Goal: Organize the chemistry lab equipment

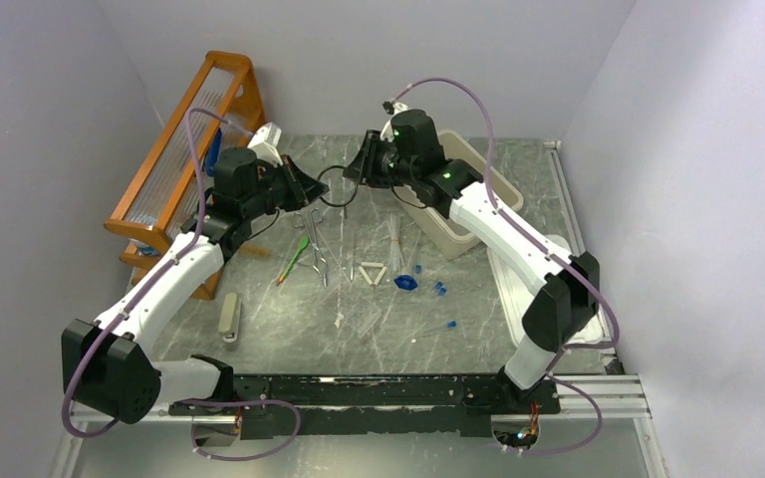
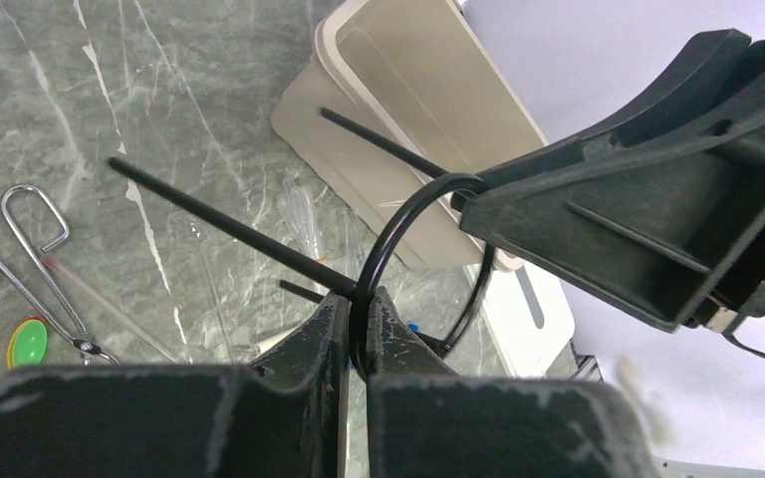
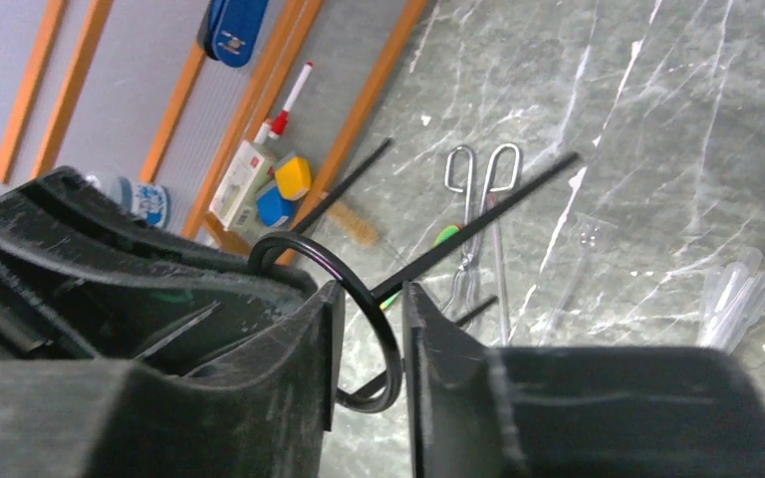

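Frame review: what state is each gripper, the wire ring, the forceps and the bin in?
left gripper: shut on the black wire ring.
right gripper: open, straddling the ring's wire.
black wire ring: held in the air, between both arms.
metal forceps: lying flat, untouched.
beige bin: upright, empty where visible.

Bright even light, soft shadows

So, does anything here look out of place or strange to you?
Yes: the black wire ring hangs in the air, pinched by the left gripper, the right gripper open around it. Small blue pieces lie scattered on the table.
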Available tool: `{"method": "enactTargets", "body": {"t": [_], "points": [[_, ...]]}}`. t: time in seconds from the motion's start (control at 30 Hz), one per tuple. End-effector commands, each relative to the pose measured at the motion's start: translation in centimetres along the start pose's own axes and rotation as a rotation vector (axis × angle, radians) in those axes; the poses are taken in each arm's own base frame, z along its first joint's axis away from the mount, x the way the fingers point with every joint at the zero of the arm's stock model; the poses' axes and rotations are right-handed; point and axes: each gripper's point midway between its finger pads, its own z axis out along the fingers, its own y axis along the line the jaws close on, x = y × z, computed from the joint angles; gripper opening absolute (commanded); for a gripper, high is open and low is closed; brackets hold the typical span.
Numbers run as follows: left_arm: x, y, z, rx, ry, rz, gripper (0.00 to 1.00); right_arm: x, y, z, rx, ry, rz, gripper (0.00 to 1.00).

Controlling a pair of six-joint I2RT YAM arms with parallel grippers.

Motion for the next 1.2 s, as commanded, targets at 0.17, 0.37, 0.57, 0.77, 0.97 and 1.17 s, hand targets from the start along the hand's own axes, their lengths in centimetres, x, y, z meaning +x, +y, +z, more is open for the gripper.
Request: {"method": "enactTargets", "body": {"t": [0.17, 0.37, 0.57, 0.77, 0.97, 1.17], "points": [[-2.7, -3.6, -1.1, 0.107, -0.065, 0.042, 0.05, -1.0, -1.4, 2.3, 0.118, -0.009, -0.163, 0.03], [-2.8, -3.9, -1.2, 0.119, -0.065, 0.048, 0.05, -2.4, -0.3, 2.1, 0.083, -0.058, -0.291, 0.0], [-3.8, -4.5, -1.5, 0.111, -0.078, 0.071, 0.57, -5.2, 0.4, 0.5, 0.114, -0.153, -0.364, 0.0], [-5.9, -5.7, -3.3, 0.097, -0.137, 0.118, 0.8, -9.2, -0.8, -2.1, 0.194, -0.258, -0.368, 0.0], [-7.5, -6.9, -5.8, 0.09, -0.208, 0.186, 0.83, -13.5, -6.3, -5.7, 0.346, -0.338, -0.311, 0.0], [-6.3, -5.7, -6.9, 0.056, -0.205, 0.245, 0.82, -14.3, -14.8, -9.9, 0.541, -0.348, -0.198, 0.0]]}}
